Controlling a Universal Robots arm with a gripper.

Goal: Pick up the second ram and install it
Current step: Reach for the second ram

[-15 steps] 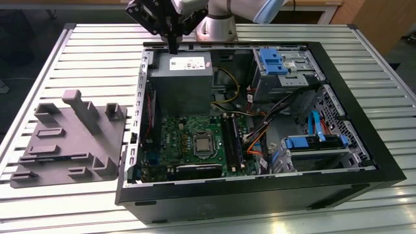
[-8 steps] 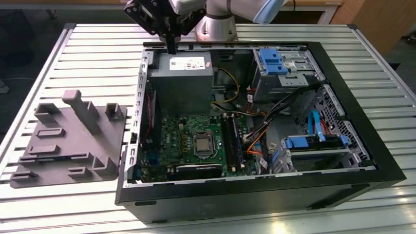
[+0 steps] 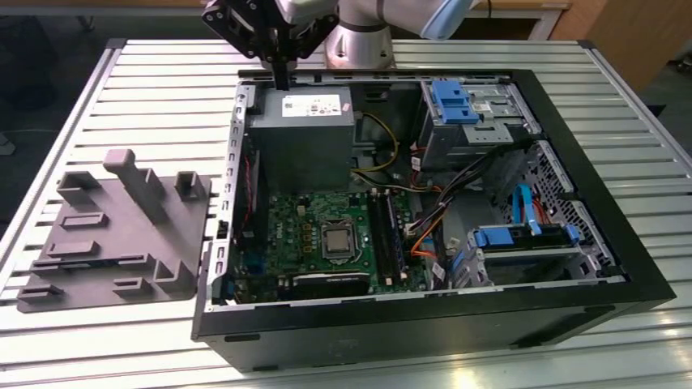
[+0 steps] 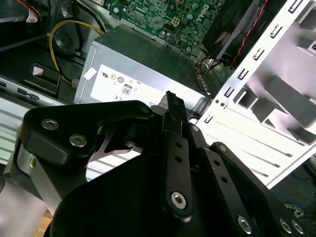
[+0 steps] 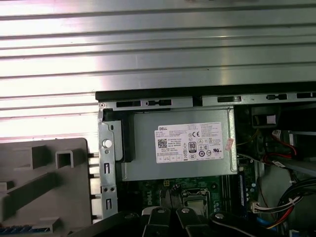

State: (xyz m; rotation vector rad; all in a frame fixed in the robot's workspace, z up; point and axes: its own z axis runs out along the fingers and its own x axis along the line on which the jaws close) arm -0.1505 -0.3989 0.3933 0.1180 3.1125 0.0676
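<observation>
— Well, the tool [image 3: 284,81] is seen hanging at the upper left-centre of the exterior view. It is held above the power supply [image 3: 303,134], at the far rim of the computer case [image 3: 638,267].
— And its state?
— Clenched, it is judged. In the second wrist view the fingers [image 4: 173,128] are drawn together, and nothing is made out between them.
— So where is the second ram?
— That cannot be told. The slot sockets [image 3: 386,231] on the motherboard [image 3: 308,235] are found at mid-frame, well apart from the tool. Whether a stick is seated there cannot be judged.
— The step, then?
— The pick-up is judged not yet made. A grasp would call for parted fingers lined up along a thin board edge, and seating for a square, even press.
— The setting?
— A ribbed metal worktop [image 3: 162,89] is seen, with a grey moulded holder [image 3: 113,235] at left-frame beside the case. Wooden furniture [image 3: 638,32] is glimpsed at upper right.
</observation>
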